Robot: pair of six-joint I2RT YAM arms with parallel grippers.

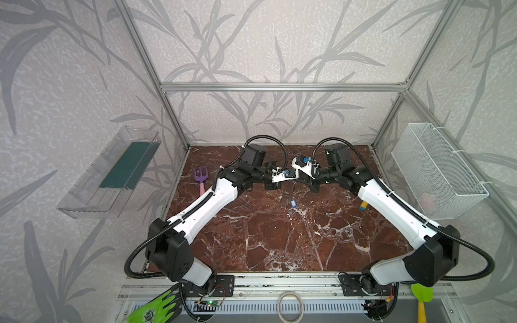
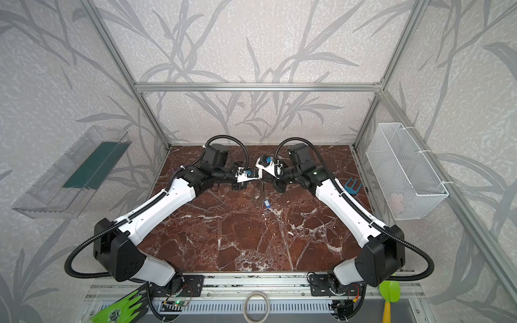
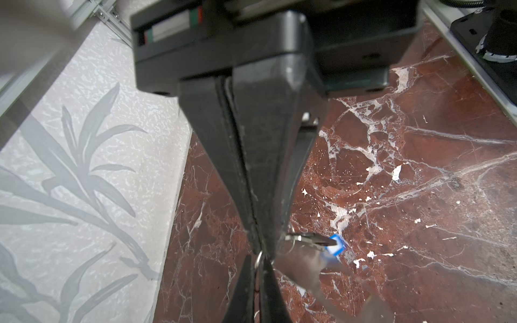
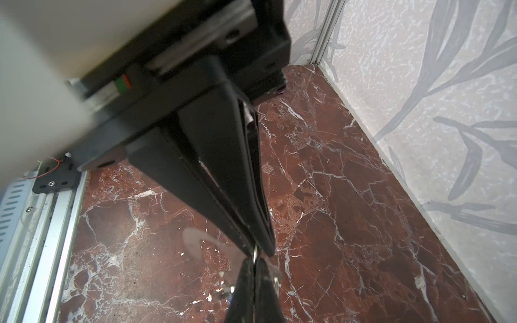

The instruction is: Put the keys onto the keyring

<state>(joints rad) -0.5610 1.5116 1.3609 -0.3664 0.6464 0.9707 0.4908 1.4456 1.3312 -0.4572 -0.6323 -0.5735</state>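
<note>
Over your red marble table (image 1: 279, 240), left claw (image 3: 258, 246) and right claw (image 4: 261, 249) meet. Both clamp fully closed on one wire loop (image 3: 257, 258).

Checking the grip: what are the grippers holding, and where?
One small metal ring, pinched by the left gripper and the right gripper on opposite sides of its rim.

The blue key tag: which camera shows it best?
The left wrist view: the blue key tag appears close up, beside its silver key. In both top views the tag is only a tiny blue speck. The right wrist view hardly shows it.
</note>
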